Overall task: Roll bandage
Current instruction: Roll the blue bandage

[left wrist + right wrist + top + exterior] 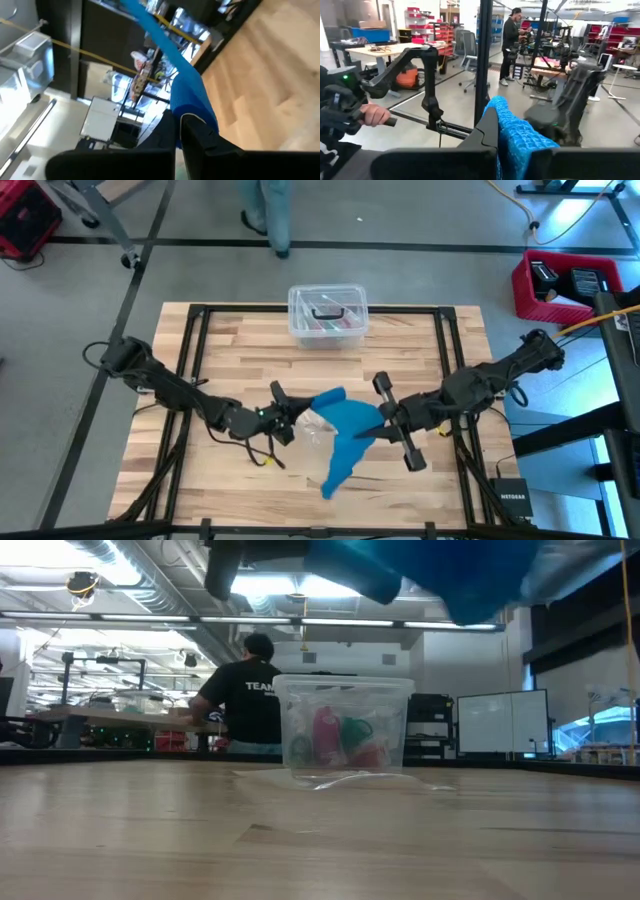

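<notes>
The bright blue bandage hangs bunched between my two grippers over the table's middle. A loose tail runs from it toward the near edge. In the low view the bandage is well above the tabletop. My left gripper comes from the table's left and is shut on the bandage's left part. My right gripper comes from the right and is shut on its right part. My left gripper pinches the bandage between its two fingers, coming level from the table's left. From the fingers a narrow band stretches away, lifted off the table. My right gripper pinches a bunched fold of the bandage between its two fingers, coming level from the table's right. The cloth stands up out of the jaws, clear of the table.
A clear lidded plastic box holding coloured items stands at the table's far middle and shows in the low view. A small clear plastic bag shows below the bandage. A person works in the room beyond the table.
</notes>
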You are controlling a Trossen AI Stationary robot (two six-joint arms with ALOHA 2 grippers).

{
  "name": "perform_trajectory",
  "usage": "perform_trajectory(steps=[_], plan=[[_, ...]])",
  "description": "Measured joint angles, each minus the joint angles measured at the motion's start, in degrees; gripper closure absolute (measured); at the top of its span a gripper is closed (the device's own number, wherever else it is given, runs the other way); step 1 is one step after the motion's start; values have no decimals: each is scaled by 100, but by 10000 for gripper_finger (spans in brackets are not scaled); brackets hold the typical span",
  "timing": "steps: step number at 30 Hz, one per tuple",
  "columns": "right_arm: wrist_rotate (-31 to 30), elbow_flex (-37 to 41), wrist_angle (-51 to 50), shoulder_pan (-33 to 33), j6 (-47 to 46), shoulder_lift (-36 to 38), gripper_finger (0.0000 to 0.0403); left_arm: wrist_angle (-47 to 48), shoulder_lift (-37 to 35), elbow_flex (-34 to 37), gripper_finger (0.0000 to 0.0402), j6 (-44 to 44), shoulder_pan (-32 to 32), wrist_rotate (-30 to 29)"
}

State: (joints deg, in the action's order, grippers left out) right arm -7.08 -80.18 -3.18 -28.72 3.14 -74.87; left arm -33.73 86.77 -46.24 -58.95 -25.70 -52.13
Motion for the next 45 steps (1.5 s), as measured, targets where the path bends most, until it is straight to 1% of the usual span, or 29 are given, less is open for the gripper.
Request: perform_trajectory(steps=[4,8,13,15,17,20,24,28,32,34,36,38,40,43,45], plan=[[6,-149,-367,203,-150,0,402,-40,302,-2,402,41,-265,-3],[329,-315,-554,568,-314,4,402,-42,516,-2,402,231,-598,-11],[809,-435,-948,1381,-829,4,402,-52,640,-2,402,691,-1018,423],[883,-441,-1063,1730,-1035,4,402,-142,642,-2,402,870,-1160,456],[1043,-447,-1232,2053,-1175,-25,402,-332,642,-4,402,910,-1280,464],[1359,-451,-1546,2480,-1197,-150,402,-712,646,-16,402,741,-1436,518],[1946,-451,-2149,2996,-1033,-339,402,-762,646,-304,398,644,-1653,548],[2584,-451,-2637,3366,-771,-584,398,-685,646,-615,399,451,-1773,562],[3033,-453,-2981,3506,-811,-897,396,-700,646,-1027,400,232,-1861,565],[3111,-453,-3002,3513,-934,-1053,395,-702,646,-1229,400,120,-1886,563],[3163,-453,-3131,3514,-1026,-1168,391,-683,625,-1452,400,262,-1888,387],[3214,-453,-3404,3518,-1039,-1232,374,-657,548,-1636,401,485,-1894,224],[3171,-453,-3683,3512,-1032,-1258,341,-470,437,-1782,401,621,-1927,175],[3118,-466,-3839,3517,-1018,-1240,274,145,254,-1906,401,1151,-1945,17],[3115,-562,-4197,3553,-901,-1190,225,554,113,-1923,401,1651,-1937,-168]])
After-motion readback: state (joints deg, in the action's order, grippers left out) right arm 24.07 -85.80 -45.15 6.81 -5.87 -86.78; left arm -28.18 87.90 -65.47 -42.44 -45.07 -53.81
